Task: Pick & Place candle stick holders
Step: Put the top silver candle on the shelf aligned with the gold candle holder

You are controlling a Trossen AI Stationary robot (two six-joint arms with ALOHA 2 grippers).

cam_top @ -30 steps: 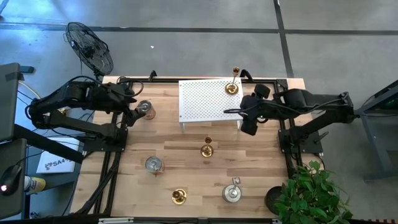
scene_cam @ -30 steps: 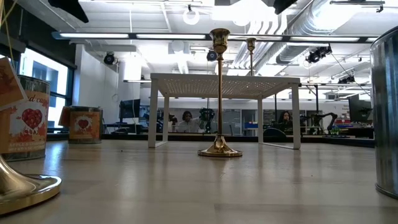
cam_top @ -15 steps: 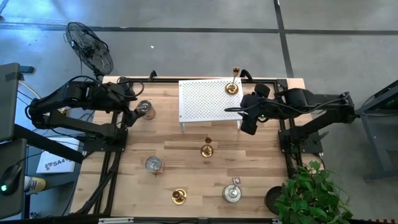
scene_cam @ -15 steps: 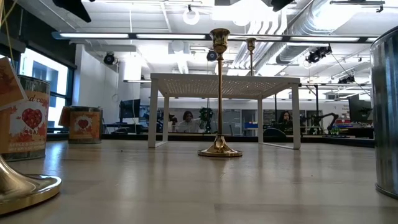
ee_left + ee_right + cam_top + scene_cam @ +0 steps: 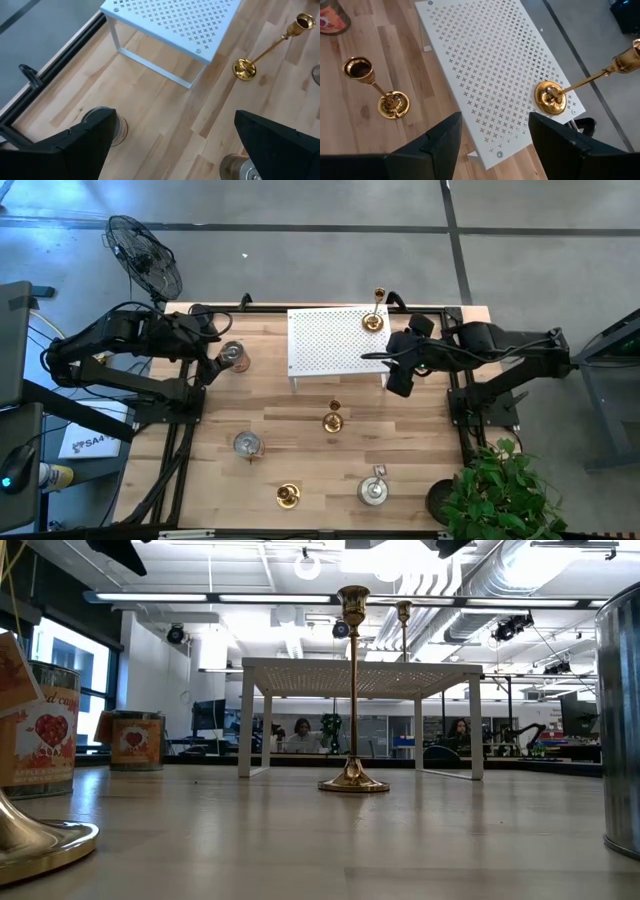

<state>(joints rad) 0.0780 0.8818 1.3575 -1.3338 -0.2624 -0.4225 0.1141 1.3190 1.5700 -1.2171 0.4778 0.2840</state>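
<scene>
While one gold candlestick (image 5: 373, 320) is already standing on the white rack (image 5: 325, 340) near its far right corner, the other five holders are scattered over the worktop (image 5: 420, 440). A second gold candlestick (image 5: 333, 420) stands just in front of the rack, a third (image 5: 288, 496) is near the front edge, and the squat silvery cups sit at the left by the left arm (image 5: 235, 357), at mid-left (image 5: 247, 445) and front right (image 5: 373, 491).

The right hand (image 5: 397, 379) hangs over the rack's right end with its fingers apart and nothing between them. The left hand (image 5: 172, 145) hovers by the left cup, fingers spread wide, also empty.

What I'd worry about: those tall candlesticks look seriously top-heavy. If the right hand comes down on the one in front of the rack and clips the stem off-centre, it'll probably tip and roll. Swinging low past the rack could also knock over the one already placed.
</scene>
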